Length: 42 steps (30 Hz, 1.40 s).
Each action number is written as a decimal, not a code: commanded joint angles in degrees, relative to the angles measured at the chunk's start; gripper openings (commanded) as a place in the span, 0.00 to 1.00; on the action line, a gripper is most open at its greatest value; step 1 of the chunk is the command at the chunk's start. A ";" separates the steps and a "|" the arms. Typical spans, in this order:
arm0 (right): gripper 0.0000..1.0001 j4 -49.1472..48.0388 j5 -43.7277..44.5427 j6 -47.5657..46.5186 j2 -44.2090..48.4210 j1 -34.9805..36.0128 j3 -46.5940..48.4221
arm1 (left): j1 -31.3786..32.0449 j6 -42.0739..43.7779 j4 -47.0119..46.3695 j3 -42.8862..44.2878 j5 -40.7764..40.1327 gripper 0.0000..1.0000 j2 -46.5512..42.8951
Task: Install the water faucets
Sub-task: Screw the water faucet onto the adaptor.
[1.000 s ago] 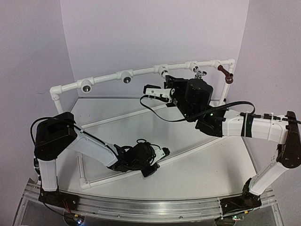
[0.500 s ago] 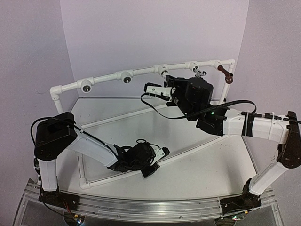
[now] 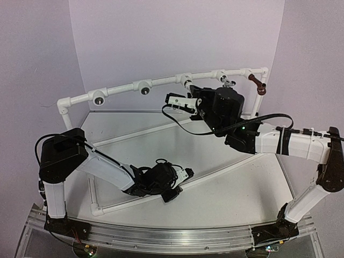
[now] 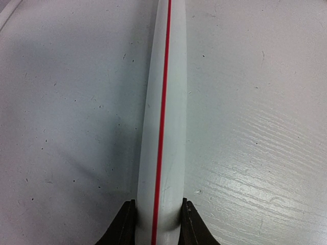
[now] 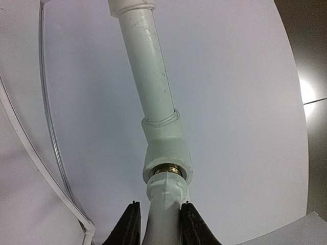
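Note:
My right gripper point(image 5: 157, 204) is shut on the white plastic faucet point(image 5: 166, 214). Its tape-wrapped threaded end sits at the brass mouth of a white tee socket point(image 5: 166, 153). In the top view the gripper point(image 3: 192, 99) holds the faucet point(image 3: 177, 100) just under the third tee point(image 3: 186, 80) of the top rail. A silver faucet point(image 3: 228, 81) and a red-brown faucet point(image 3: 259, 84) sit in the rail further right. My left gripper point(image 4: 158, 201) is shut on a white frame pipe with a red stripe point(image 4: 164, 102), low on the table point(image 3: 183, 176).
The white PVC frame's top rail point(image 3: 121, 92) has two open tee sockets at the left point(image 3: 98, 98) point(image 3: 144, 88). A lower diagonal pipe point(image 3: 226, 166) crosses the white table. Purple walls close in at the back and sides.
My right gripper has moved a little up and toward the top rail with the white faucet. The left arm has not moved.

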State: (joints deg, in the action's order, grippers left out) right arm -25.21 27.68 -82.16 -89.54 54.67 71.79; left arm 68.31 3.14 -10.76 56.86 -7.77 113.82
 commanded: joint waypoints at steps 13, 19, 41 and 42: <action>0.00 -0.54 -1.13 5.15 1.79 -1.37 3.24 | 1.61 -10.67 15.09 -5.13 2.99 0.00 7.52; 0.00 0.57 -1.52 8.65 1.89 -1.36 4.17 | 1.88 -10.61 15.15 -4.88 2.65 0.00 7.78; 0.00 2.01 -1.69 18.08 2.88 -1.15 5.03 | 3.00 -11.60 16.11 -3.66 0.31 0.00 9.25; 0.00 2.01 -1.50 18.26 2.92 -1.15 5.04 | 3.06 -11.74 16.10 -3.82 0.19 0.00 9.18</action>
State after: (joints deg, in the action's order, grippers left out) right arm -19.95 26.70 -66.98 -89.05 54.04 74.26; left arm 69.41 2.20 -10.95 57.76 -9.89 115.14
